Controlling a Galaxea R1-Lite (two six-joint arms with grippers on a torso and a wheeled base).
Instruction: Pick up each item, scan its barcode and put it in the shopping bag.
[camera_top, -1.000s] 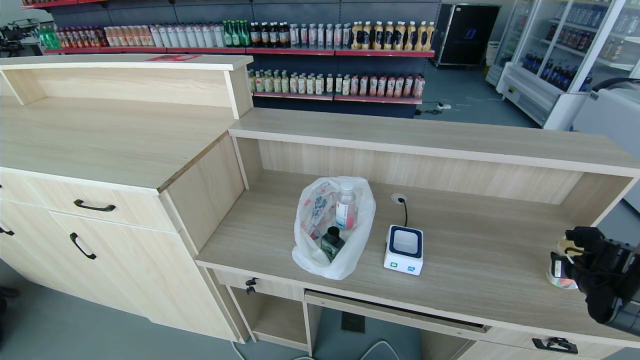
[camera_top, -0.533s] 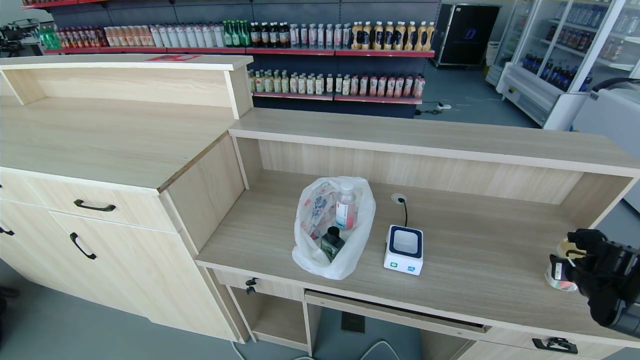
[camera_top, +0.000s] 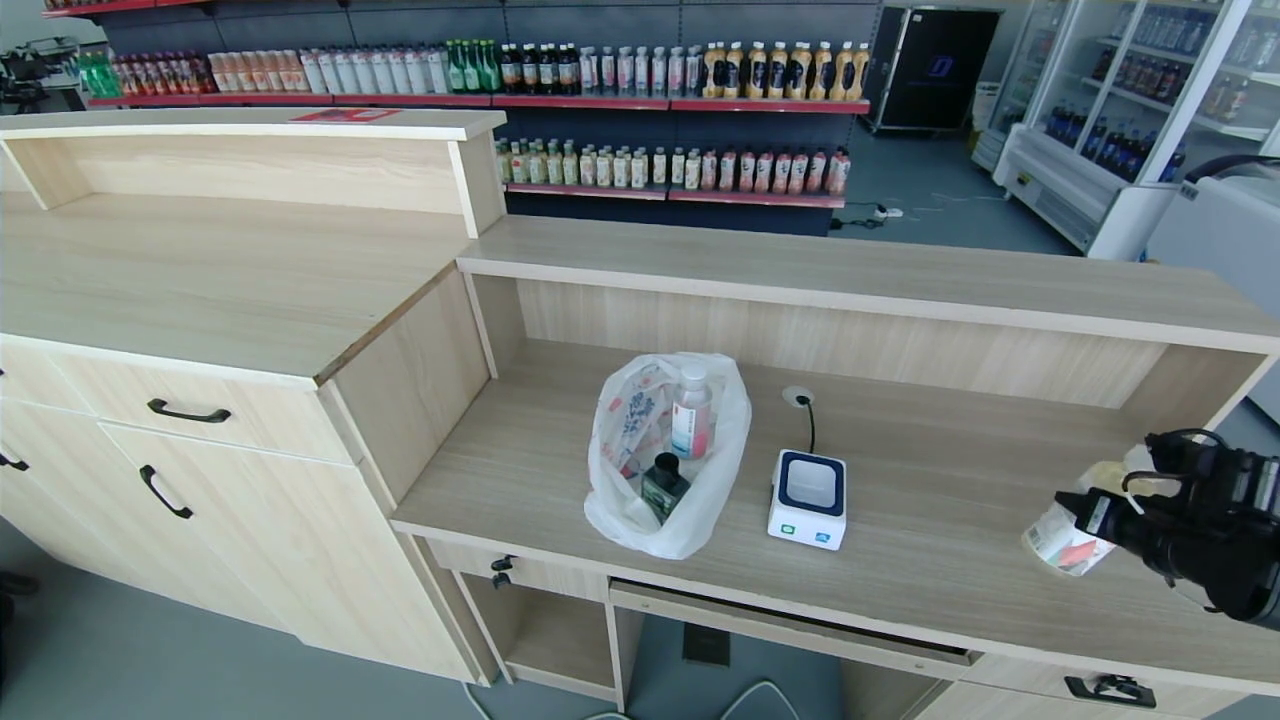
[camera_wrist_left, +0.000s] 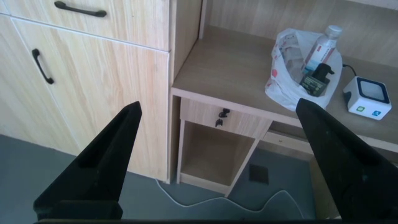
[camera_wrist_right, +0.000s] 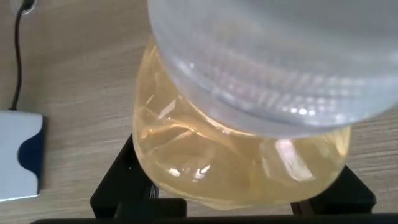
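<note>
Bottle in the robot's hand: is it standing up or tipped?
Tipped: the bottle slants in the right gripper, base toward the scanner.

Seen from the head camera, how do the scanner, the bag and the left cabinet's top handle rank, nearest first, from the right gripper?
From the right gripper, holding the bottle:
1. Scanner, mid-counter.
2. Bag, left of the scanner.
3. Top handle, far-left cabinet.
</note>
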